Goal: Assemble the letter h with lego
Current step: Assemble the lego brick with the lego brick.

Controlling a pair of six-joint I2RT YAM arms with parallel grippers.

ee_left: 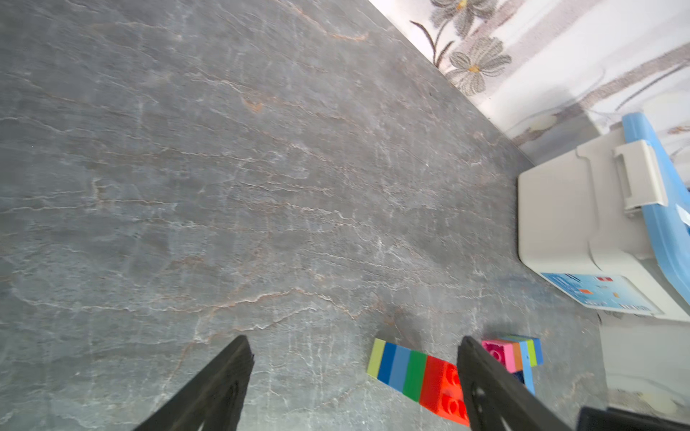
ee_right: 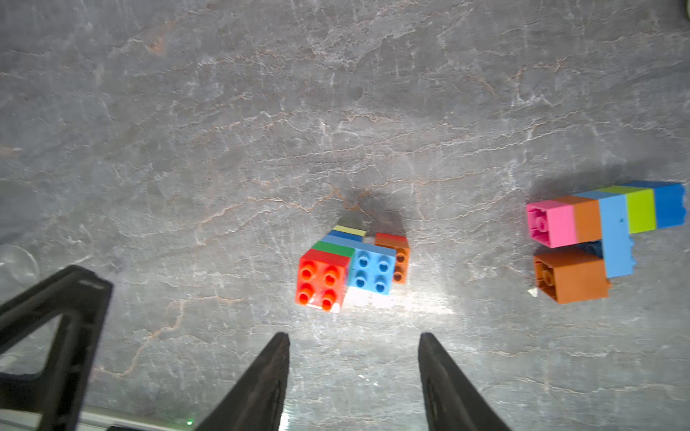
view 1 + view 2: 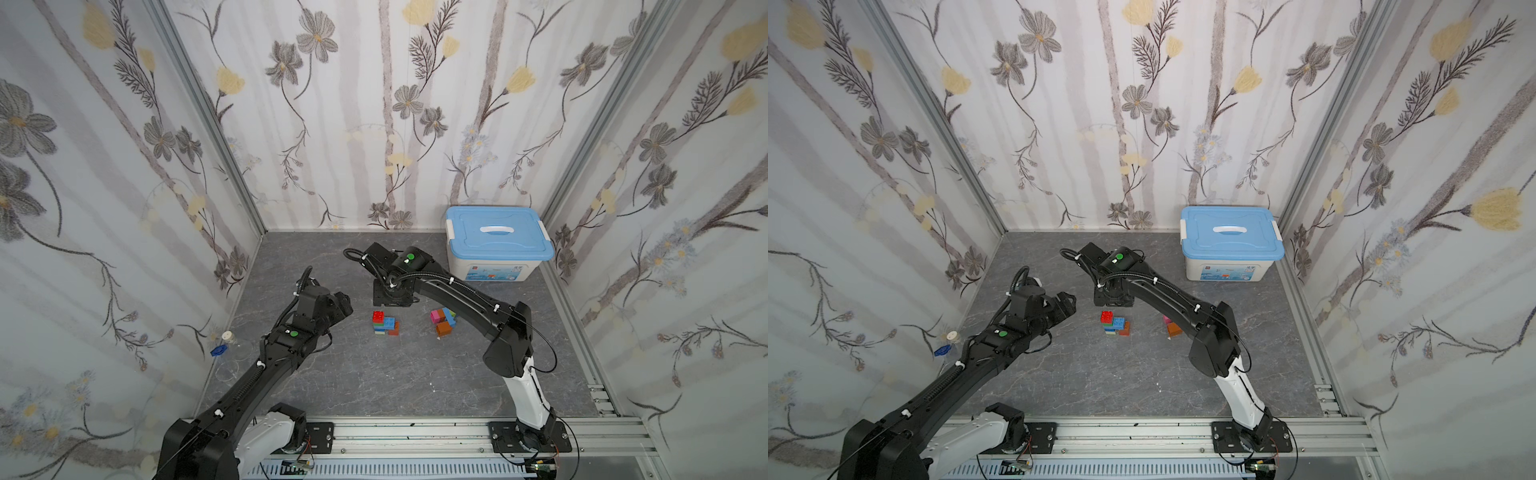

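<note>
Red-topped lego stack [image 2: 347, 268] stands upright mid-surface [image 3: 374, 374]; 2nd lego piece [image 2: 597, 231] lies tipped nearby, prob. waiting to be joined. Left gripper [image 1: 354, 339] wide & empty; right gripper [image 2: 354, 334] half-spread, empty, near the stack.

Left arm [image 3: 249, 386] and right arm [image 3: 469, 299] wearing black shells, white lower links [image 3: 524, 390], ribbed cables [image 3: 428, 275] running along both — white ties [image 3: 451, 279] pinning them, green round stickers [image 3: 410, 256] showing, black bolted base plates [image 3: 498, 436].

We're looking into a robot test booth: floral-papered panels [image 3: 374, 124] in aluminium framing [image 3: 210, 120] rise beyond the arms' mounting rail [image 3: 415, 434], with a grey marble tabletop [image 3: 374, 382] just behind it.
</note>
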